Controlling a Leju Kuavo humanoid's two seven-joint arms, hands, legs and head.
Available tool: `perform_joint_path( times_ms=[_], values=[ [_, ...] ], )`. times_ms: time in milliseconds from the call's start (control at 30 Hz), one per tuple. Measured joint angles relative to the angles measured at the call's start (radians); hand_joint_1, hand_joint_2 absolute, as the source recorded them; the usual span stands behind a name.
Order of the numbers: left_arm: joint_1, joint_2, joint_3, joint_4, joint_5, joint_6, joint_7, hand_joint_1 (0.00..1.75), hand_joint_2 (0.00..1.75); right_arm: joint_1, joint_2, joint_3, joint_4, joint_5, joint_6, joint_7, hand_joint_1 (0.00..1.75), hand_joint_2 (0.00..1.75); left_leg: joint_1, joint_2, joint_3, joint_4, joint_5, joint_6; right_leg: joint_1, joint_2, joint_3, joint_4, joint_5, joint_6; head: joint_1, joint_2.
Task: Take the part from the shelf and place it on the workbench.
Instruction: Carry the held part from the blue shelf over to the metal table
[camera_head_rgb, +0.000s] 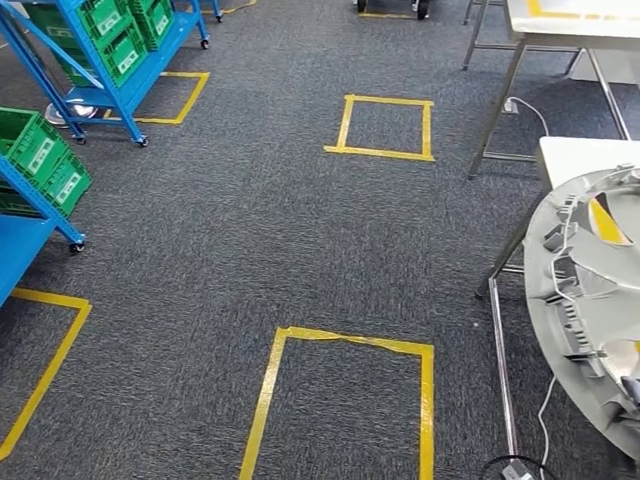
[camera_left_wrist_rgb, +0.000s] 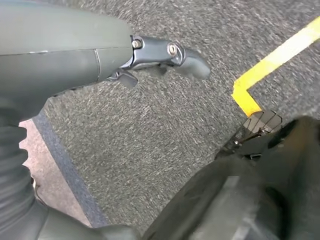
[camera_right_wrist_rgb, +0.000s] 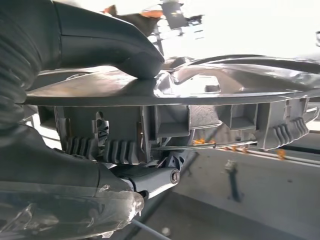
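We carry the part (camera_head_rgb: 581, 300), a big round silver-grey cover with ribs and clips on its inner face, at our right side, close to the white bench (camera_head_rgb: 581, 160), whose corner shows just beyond its rim. Our right hand (camera_right_wrist_rgb: 113, 115) clamps its edge, thumb on the outer face and fingers (camera_right_wrist_rgb: 151, 179) under the ribbed side. The grip is at the rim alone, so we judge the wide disc could swing or slip as we step, or strike the bench leg (camera_head_rgb: 504, 260) before it is lifted over the top. A cable (camera_head_rgb: 545, 415) lies on the carpet by that leg and could catch a foot. Our left hand (camera_left_wrist_rgb: 162, 55) hangs over the carpet, fingers loosely out and holding nothing.

We count one part, two benches, two blue shelf racks (camera_head_rgb: 128, 95) with green bins (camera_head_rgb: 45, 160), and six yellow tape squares (camera_head_rgb: 426, 400), whole or partial
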Motion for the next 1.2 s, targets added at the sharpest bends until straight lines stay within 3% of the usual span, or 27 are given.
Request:
perform_joint_path(
  times_ms=[33,100,133,167,200,267,300,333,400,433,500,533,600,633,667,733,767,800,867,933,1000,1033,1100,1133,1167,1200],
  values=[
    [0.001,-0.001,0.000,0.000,0.000,-0.001,-0.002,0.00,1.75,0.000,0.001,0.000,0.000,0.000,0.000,0.000,1.75,1.75,0.000,-0.030,-0.026,0.065,-0.041,-0.001,0.001,0.010,-0.004,0.000,0.005,-0.009,-0.001,0.000],
    [0.003,-0.001,0.000,0.000,0.000,-0.002,-0.005,0.00,1.75,0.000,0.003,-0.002,0.003,-0.001,0.000,0.000,1.75,1.75,-0.006,-0.053,-0.085,0.204,-0.099,0.004,0.007,0.035,-0.015,0.001,0.013,-0.020,-0.001,0.000],
    [0.004,-0.002,0.000,0.000,0.000,-0.003,-0.005,0.00,1.75,0.000,0.003,-0.002,0.004,0.000,0.000,0.000,1.75,1.75,-0.009,-0.055,-0.101,0.239,-0.100,0.009,0.011,0.048,-0.018,0.001,0.015,-0.023,-0.001,0.000],
    [0.005,-0.002,0.000,0.000,0.000,-0.003,-0.006,0.00,1.75,0.001,0.003,-0.003,0.005,0.000,0.000,0.001,1.75,1.75,-0.014,-0.057,-0.102,0.237,-0.080,0.016,0.014,0.062,-0.020,0.001,0.017,-0.024,-0.001,0.000],
    [0.005,-0.002,0.000,0.000,0.000,-0.003,-0.007,0.00,1.75,0.001,0.004,-0.003,0.005,0.001,0.000,0.001,1.75,1.75,-0.018,-0.062,-0.086,0.197,-0.042,0.026,0.017,0.077,-0.020,0.001,0.017,-0.025,-0.001,0.000],
    [0.006,-0.001,0.000,0.000,0.000,-0.003,-0.010,0.00,1.75,-0.001,0.004,-0.003,0.007,0.002,0.000,0.004,1.75,1.75,-0.025,-0.102,-0.035,0.075,0.041,0.050,0.023,0.103,-0.020,0.002,0.014,-0.027,0.000,0.000],
    [0.007,-0.001,0.000,0.000,0.000,-0.003,-0.011,0.00,1.75,-0.002,0.005,-0.004,0.008,0.002,0.000,0.005,1.75,1.75,-0.026,-0.123,-0.014,0.025,0.066,0.058,0.023,0.115,-0.021,0.003,0.012,-0.026,0.001,0.000],
    [0.008,-0.001,0.000,0.000,0.000,-0.004,-0.012,0.00,1.75,-0.004,0.006,-0.004,0.009,0.002,0.000,0.005,1.75,1.75,-0.026,-0.137,-0.001,-0.003,0.076,0.062,0.021,0.126,-0.024,0.003,0.012,-0.024,0.001,0.000],
    [0.008,-0.003,0.000,0.001,0.000,-0.004,-0.012,0.00,1.75,-0.003,0.007,-0.004,0.010,0.001,0.000,0.005,1.75,1.75,-0.025,-0.127,0.010,-0.026,0.074,0.059,0.017,0.148,-0.029,0.000,0.015,-0.017,-0.001,0.000],
    [0.006,-0.003,0.000,0.001,0.000,-0.005,-0.012,0.00,1.75,-0.002,0.008,-0.004,0.010,0.000,0.000,0.005,1.75,1.75,-0.022,-0.118,0.020,-0.049,0.066,0.059,0.018,0.144,-0.036,0.002,0.013,-0.011,-0.001,0.000],
    [0.003,-0.005,0.000,0.001,0.000,-0.007,-0.013,0.00,1.75,-0.003,0.008,-0.004,0.011,0.000,0.000,0.004,1.75,1.75,-0.014,-0.099,0.042,-0.093,0.051,0.056,0.021,0.100,-0.076,0.051,-0.010,0.003,0.007,0.000],
    [0.003,-0.005,0.000,0.001,0.000,-0.008,-0.014,0.00,1.75,-0.004,0.009,-0.004,0.012,0.000,0.000,0.003,1.75,1.75,-0.012,-0.089,0.049,-0.107,0.042,0.054,0.019,0.070,-0.117,0.110,-0.029,0.012,0.011,0.000],
    [0.004,-0.007,0.000,0.001,0.000,-0.011,-0.014,0.00,1.75,-0.007,0.009,-0.003,0.015,0.001,0.000,0.002,1.75,1.75,-0.010,-0.067,0.052,-0.105,0.034,0.048,0.007,0.043,-0.212,0.250,-0.057,0.028,0.015,0.000],
    [0.005,-0.007,0.000,0.002,0.000,-0.013,-0.014,0.00,1.75,-0.006,0.009,-0.002,0.017,0.001,0.000,0.002,1.75,1.75,-0.008,-0.055,0.057,-0.104,0.027,0.044,0.000,0.038,-0.247,0.292,-0.050,0.035,0.014,0.000],
    [0.005,-0.008,0.000,0.002,0.000,-0.014,-0.014,0.00,1.75,-0.006,0.009,-0.003,0.019,0.001,0.000,0.003,1.75,1.75,-0.006,-0.045,0.064,-0.103,0.020,0.039,-0.007,0.034,-0.262,0.292,-0.026,0.042,0.015,0.000],
    [0.005,-0.008,0.000,0.002,0.000,-0.016,-0.015,0.00,1.75,-0.006,0.009,-0.003,0.022,0.001,0.000,0.004,1.75,1.75,0.002,-0.029,0.087,-0.101,0.002,0.026,-0.019,0.017,-0.225,0.179,0.058,0.057,0.017,0.000],
    [0.005,-0.006,0.000,0.002,0.000,-0.016,-0.015,0.00,1.75,-0.007,0.009,-0.003,0.024,0.000,0.000,0.005,1.75,1.75,0.003,-0.022,0.098,-0.099,-0.009,0.017,-0.019,0.001,-0.191,0.112,0.086,0.066,0.020,0.000],
    [0.005,-0.004,0.000,0.002,0.000,-0.017,-0.016,0.00,1.75,-0.009,0.009,-0.003,0.026,-0.001,0.000,0.005,1.75,1.75,0.003,-0.017,0.107,-0.095,-0.019,0.009,-0.019,-0.011,-0.163,0.063,0.099,0.066,0.023,0.000],
    [0.006,-0.001,0.000,0.002,-0.001,-0.018,-0.020,0.00,1.75,-0.012,0.010,-0.004,0.029,-0.002,0.000,0.004,1.75,1.75,-0.002,-0.008,0.119,-0.089,-0.034,-0.004,-0.013,-0.017,-0.143,0.038,0.084,0.047,0.023,0.000],
    [0.004,-0.003,0.000,0.002,-0.001,-0.018,-0.024,0.00,1.75,-0.010,0.010,-0.005,0.030,-0.003,0.000,0.003,1.75,1.75,0.000,-0.001,0.127,-0.086,-0.046,-0.011,-0.011,0.003,-0.143,0.043,0.069,0.017,0.017,0.000],
    [0.001,-0.003,0.000,0.002,-0.002,-0.017,-0.027,0.00,1.75,-0.008,0.011,-0.006,0.030,-0.003,0.000,0.004,1.75,1.75,0.002,-0.017,0.099,-0.032,-0.069,-0.014,-0.009,0.021,-0.135,0.044,0.057,-0.002,0.014,0.000],
    [0.001,-0.004,0.000,0.002,-0.003,-0.017,-0.028,0.00,1.75,-0.007,0.011,-0.007,0.030,-0.003,0.000,0.005,1.75,1.75,0.002,-0.031,0.060,0.033,-0.089,-0.013,-0.008,0.030,-0.129,0.043,0.052,-0.010,0.011,0.000],
    [0.004,-0.004,0.000,0.002,-0.003,-0.017,-0.030,0.00,1.75,-0.008,0.012,-0.009,0.031,-0.004,0.000,0.005,1.75,1.75,-0.003,-0.048,-0.056,0.199,-0.127,-0.008,-0.003,0.049,-0.118,0.042,0.042,-0.021,0.009,0.000],
    [0.005,-0.004,0.000,0.002,-0.004,-0.018,-0.030,0.00,1.75,-0.008,0.012,-0.009,0.031,-0.003,0.000,0.006,1.75,1.75,-0.005,-0.052,-0.108,0.257,-0.128,-0.003,0.000,0.061,-0.110,0.042,0.035,-0.024,0.008,0.000],
    [0.006,-0.004,0.000,0.002,-0.004,-0.018,-0.030,0.00,1.75,-0.008,0.012,-0.009,0.031,-0.003,0.000,0.006,1.75,1.75,-0.007,-0.055,-0.141,0.276,-0.105,0.002,0.003,0.073,-0.098,0.042,0.026,-0.027,0.008,0.000],
    [0.007,-0.004,0.000,0.002,-0.004,-0.018,-0.030,0.00,1.75,-0.008,0.012,-0.009,0.031,-0.003,0.000,0.006,1.75,1.75,-0.010,-0.058,-0.152,0.254,-0.062,0.009,0.005,0.085,-0.082,0.042,0.016,-0.028,0.008,0.000]
  ],
)
